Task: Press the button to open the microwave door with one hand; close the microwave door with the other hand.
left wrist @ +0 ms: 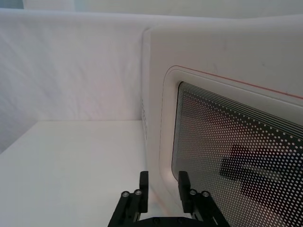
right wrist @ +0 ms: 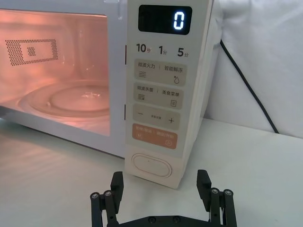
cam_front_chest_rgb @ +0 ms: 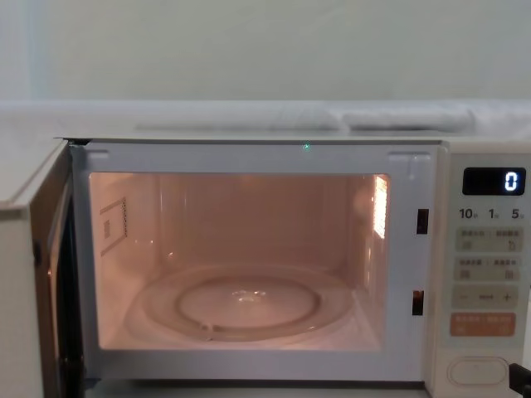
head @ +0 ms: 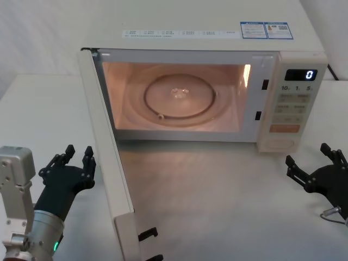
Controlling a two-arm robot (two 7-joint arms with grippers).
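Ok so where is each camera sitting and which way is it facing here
Head: high, looking down at the open microwave; left gripper and right gripper show.
Chest: low, looking straight into the lit cavity.
Left wrist: beside the microwave door, own fingers open.
Right wrist: facing the keypad, own fingers open.
Head, chest and right wrist share the display.

The microwave was a cream-white box sitting on a white table. Its door stood wide open, swung out on the left side and sticking straight toward the robot. The door's outer face had a dark dotted window with a thin pink line around it. Inside, a warm light glowed, and a round glass plate lay flat on the floor of the oven. On the right, a black screen showed a bright "0". Pale keys sat under it, and an oval button sat at the bottom.
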